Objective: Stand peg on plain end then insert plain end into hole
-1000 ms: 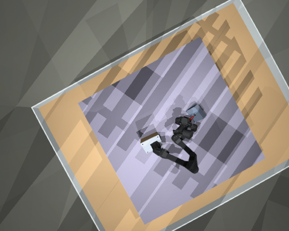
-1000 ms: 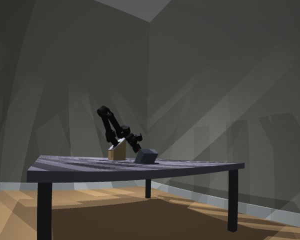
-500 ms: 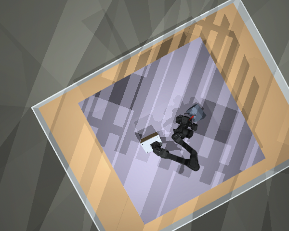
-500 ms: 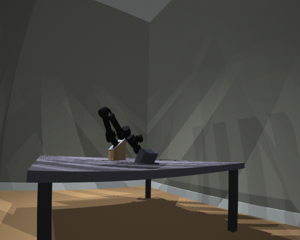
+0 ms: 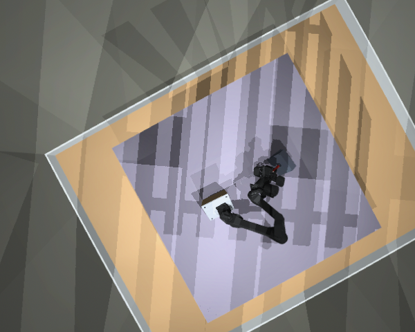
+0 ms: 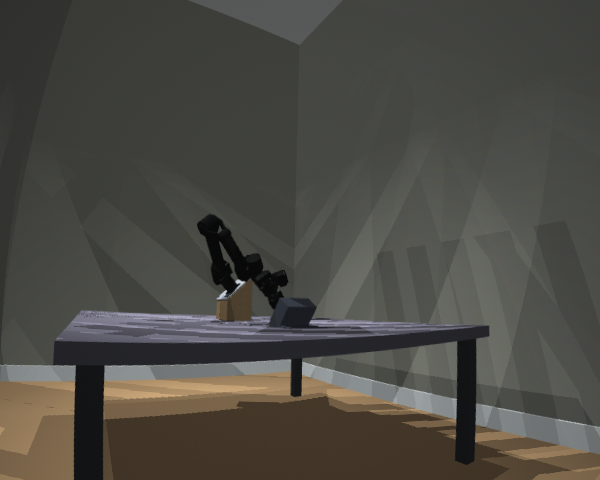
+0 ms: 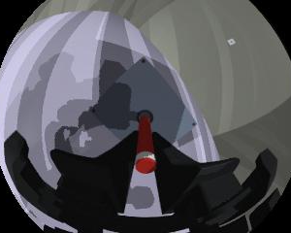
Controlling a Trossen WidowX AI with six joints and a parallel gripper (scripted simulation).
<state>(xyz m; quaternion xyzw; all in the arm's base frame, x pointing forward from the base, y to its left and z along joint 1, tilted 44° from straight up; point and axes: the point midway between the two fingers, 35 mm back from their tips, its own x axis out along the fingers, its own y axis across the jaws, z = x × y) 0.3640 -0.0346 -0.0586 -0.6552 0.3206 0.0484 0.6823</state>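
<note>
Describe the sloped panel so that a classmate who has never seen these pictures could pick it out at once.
Start at the dark table and find the black arm's gripper, shut on a red peg. The panel is the tilted grey-blue slab just beyond it. Unlike the tan wedge under the arm, it has one dark hole.

We have a top view looking steeply down from high above the desk (image 5: 214, 271), and a distant, low exterior view facing its side. Our close wrist view looks along the fingers; all three share the sloped panel (image 7: 165, 100).
</note>
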